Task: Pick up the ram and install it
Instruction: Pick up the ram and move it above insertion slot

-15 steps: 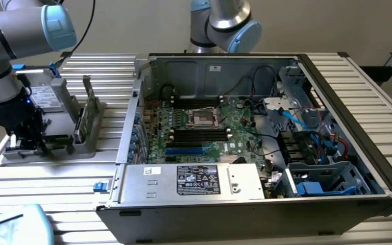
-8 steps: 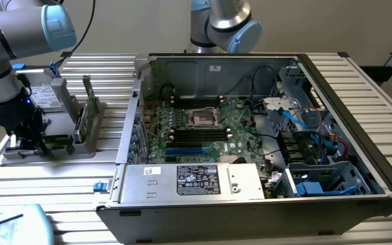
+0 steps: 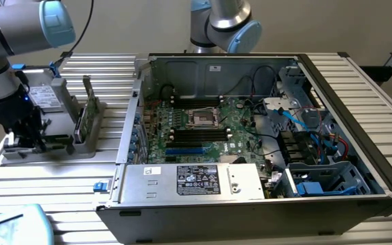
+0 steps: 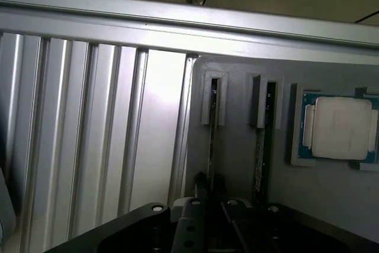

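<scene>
The ram [image 4: 212,140] sits edge-on in a slot of the grey holder [image 4: 237,164], by the bench [image 3: 46,176] edge on the exterior view's left. The gripper [image 4: 208,186] is right at it, and it's closed. Any skew probably jams the stick in the slot. The wrist view gives that line-up; the exterior view adds the open PC case [image 3: 250,127].

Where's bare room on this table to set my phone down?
Bare ribbed table lies before the grey holder, toward the near edge, and along the exterior view's right of the computer case. Crowded: at the holder, where the gripper is, and inside the case.
</scene>
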Controlling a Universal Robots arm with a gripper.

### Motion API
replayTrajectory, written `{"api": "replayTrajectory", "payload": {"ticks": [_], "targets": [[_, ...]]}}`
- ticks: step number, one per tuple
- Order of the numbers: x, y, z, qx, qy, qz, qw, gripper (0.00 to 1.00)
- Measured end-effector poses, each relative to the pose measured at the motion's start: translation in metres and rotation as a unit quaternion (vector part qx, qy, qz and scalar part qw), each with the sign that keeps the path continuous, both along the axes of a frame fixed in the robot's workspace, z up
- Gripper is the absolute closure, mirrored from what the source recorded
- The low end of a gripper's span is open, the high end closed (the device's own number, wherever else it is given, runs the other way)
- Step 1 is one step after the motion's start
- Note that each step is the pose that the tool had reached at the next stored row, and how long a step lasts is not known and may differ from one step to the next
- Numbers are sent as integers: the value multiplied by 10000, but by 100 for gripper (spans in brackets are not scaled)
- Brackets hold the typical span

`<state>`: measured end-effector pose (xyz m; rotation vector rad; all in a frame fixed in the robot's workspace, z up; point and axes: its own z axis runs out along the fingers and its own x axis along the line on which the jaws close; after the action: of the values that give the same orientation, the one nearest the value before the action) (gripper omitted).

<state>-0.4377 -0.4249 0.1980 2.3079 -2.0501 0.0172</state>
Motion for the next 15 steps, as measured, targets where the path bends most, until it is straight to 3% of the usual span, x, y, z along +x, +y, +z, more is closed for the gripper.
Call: {"api": "replayTrajectory", "payload": {"ticks": [4,15], "targets": [[0,0,34,0,4,0,10000,86],[0,0,254,1,10,0,10000,86]]}}
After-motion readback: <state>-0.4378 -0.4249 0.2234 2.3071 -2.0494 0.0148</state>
